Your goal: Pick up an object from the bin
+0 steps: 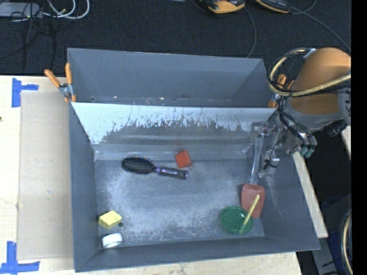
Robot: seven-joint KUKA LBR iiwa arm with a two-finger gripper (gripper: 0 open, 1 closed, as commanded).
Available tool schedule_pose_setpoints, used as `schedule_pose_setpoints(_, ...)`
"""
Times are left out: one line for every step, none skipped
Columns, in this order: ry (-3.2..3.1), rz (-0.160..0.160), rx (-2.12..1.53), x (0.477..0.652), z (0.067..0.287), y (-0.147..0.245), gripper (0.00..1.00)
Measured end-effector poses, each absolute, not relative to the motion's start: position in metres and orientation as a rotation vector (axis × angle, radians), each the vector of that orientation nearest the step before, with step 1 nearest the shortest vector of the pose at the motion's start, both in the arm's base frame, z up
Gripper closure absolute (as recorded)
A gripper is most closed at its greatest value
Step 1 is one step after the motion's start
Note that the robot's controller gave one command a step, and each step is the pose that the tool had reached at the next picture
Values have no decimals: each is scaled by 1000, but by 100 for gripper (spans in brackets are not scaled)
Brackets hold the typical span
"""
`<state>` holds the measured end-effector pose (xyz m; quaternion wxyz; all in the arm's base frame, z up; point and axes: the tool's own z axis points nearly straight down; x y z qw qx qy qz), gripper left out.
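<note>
Reaching into grey bin [172, 85] from right with pincer [259, 173], low over front-right area. Pointing down at clear-grey handle of pink-red spatula, just above or touching it; cannot tell which. Cannot tell how far pincer is spread, nor whether anything is gripped. Noting yellow stick [250, 211] laid slantwise across spatula head's front and onto green round lid [232, 219], lid just beside head, front-left of it. Noting black hairbrush [140, 165] flat on mid-floor, well apart to left, handle toward right. Noting small orange-red cube [182, 158] just behind handle end. Noting yellow block [110, 219] in front-left corner, white round cap [112, 240] just in front of it. Carrying orange cover [321, 87] and cables on wrist, above bin's right wall.
</note>
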<state>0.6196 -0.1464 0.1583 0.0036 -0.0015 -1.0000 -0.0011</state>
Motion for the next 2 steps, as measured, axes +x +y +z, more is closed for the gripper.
schedule_pose_setpoints(-3142, 0, 0, 621, 164, -146, 0)
schedule_pose_setpoints(-3103, -2, 500, 607, 105, -147, 0)
